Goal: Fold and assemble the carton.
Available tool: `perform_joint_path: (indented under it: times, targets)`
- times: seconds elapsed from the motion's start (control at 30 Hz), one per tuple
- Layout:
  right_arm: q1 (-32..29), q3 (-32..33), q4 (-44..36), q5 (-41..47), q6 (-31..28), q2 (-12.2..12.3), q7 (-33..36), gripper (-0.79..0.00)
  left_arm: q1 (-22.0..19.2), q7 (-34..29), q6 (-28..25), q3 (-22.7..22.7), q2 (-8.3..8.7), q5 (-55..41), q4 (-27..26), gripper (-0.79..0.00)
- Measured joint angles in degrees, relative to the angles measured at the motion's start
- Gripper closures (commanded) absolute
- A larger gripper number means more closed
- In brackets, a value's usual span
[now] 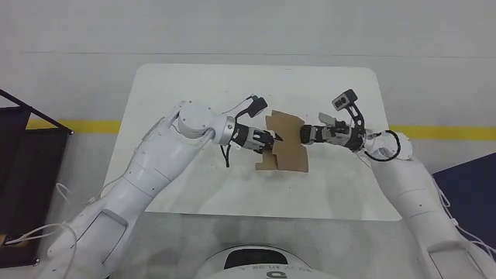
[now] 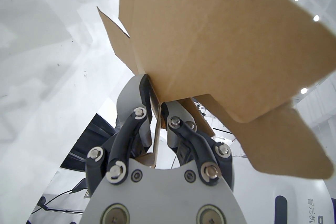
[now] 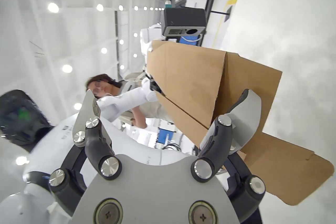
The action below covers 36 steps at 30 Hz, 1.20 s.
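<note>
A brown cardboard carton (image 1: 284,142), still a flattened sleeve with loose flaps, hangs above the middle of the white table (image 1: 186,93). My left gripper (image 1: 270,139) is shut on the carton's left edge; the left wrist view shows the carton (image 2: 210,33) pinched between the black pads (image 2: 143,89) of the left gripper (image 2: 155,101). My right gripper (image 1: 308,133) stands open at the carton's right side. In the right wrist view the right gripper (image 3: 168,101) has one finger (image 3: 245,114) lying against the carton (image 3: 194,83), while the other finger (image 3: 88,107) is far apart.
The table's front edge (image 1: 271,215) lies between the carton and my body. A yellow floor line (image 1: 70,125) runs past both sides of the table. A dark rack (image 1: 19,136) stands off the left side.
</note>
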Motion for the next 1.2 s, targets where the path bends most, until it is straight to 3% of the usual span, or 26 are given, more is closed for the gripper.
perform_joint_path:
  times: [0.33, 0.67, 0.93, 1.2]
  targets:
    - [1.7, 0.5, 6.4, 13.0, 5.1, -1.5, 7.6, -0.730, -0.4, 0.1, -0.4, 0.9, -0.19, -0.3, 0.5, 0.000]
    - [0.2, 0.1, 0.8, -5.0, -2.3, -0.8, 0.1, -0.751, -1.4, -0.2, -1.2, 1.7, -0.46, -0.9, 1.5, 0.000]
    - [-0.7, -0.8, -1.7, -5.1, -1.1, -1.0, 1.4, -0.745, -1.7, -0.5, -1.3, 1.5, -0.36, -1.0, 1.9, 0.000]
    - [1.6, -3.1, 3.9, -8.2, -3.1, -1.6, -0.6, -0.751, -2.0, -1.0, -1.4, 1.5, -0.27, -1.1, 1.9, 0.000]
